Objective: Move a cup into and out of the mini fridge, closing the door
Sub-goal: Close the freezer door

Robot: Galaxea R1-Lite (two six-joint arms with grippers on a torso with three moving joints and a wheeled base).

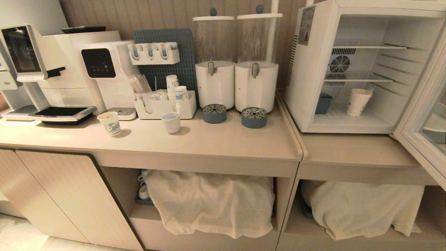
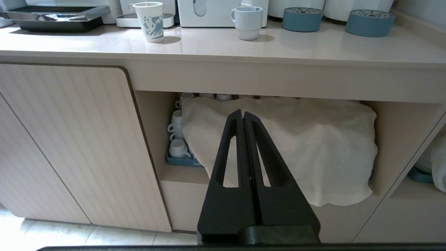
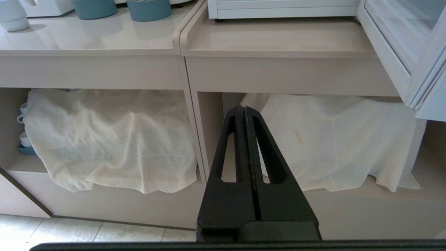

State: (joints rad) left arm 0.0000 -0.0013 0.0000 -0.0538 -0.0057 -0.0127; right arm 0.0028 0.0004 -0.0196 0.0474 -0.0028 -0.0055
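The tall white paper cup (image 1: 358, 101) stands upright on the floor of the white mini fridge (image 1: 315, 66), on the lower counter at the right. The fridge's glass door (image 1: 427, 115) hangs wide open toward me; the door (image 3: 400, 45) also shows in the right wrist view. Neither arm shows in the head view. My left gripper (image 2: 243, 114) is shut and empty, low in front of the cloth-covered shelf under the main counter. My right gripper (image 3: 243, 109) is shut and empty too, low before the divider between the two under-counter shelves.
On the main counter (image 1: 216, 139) stand a paper cup with blue drawings (image 1: 110, 123), a white mug (image 1: 171, 122), two drink dispensers (image 1: 236, 83), a cup organiser (image 1: 163, 104) and coffee machines (image 1: 62, 76). White cloths (image 1: 212, 202) cover the shelves below.
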